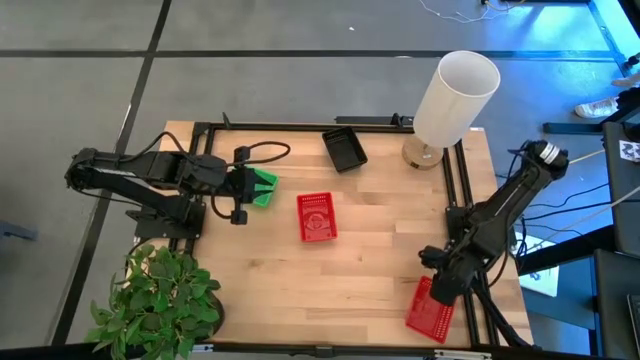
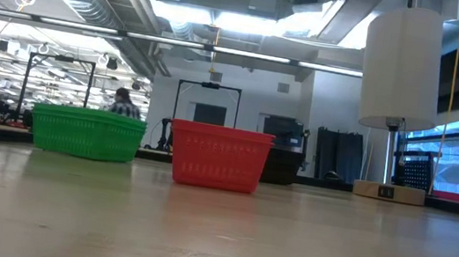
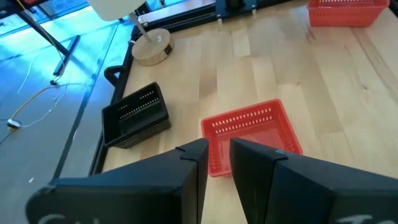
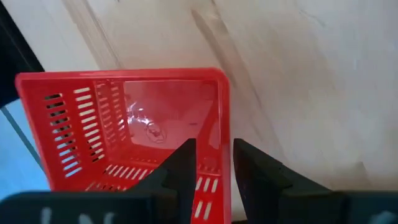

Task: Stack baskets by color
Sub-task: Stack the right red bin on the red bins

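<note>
A red basket (image 1: 432, 308) lies at the table's near right corner, just left of the black frame rail. My right gripper (image 4: 214, 146) is open above it, pointing steeply down. One finger is over the inside and one outside the basket's side wall (image 4: 222, 118); I see no touch. A second red basket (image 1: 317, 217) rests on its bottom mid-table. A black basket (image 1: 345, 149) rests near the far edge. A green basket (image 1: 264, 188) stands on the table at the left. My left gripper (image 1: 243, 190) hovers over it, narrowly open, with nothing between its fingers (image 3: 217, 149).
A tall white lamp shade (image 1: 455, 95) on a round wooden base stands at the far right. A potted green plant (image 1: 155, 300) sits at the near left corner. Black frame rails (image 1: 460, 190) run along the table's far and right sides. Bare wood lies between the baskets.
</note>
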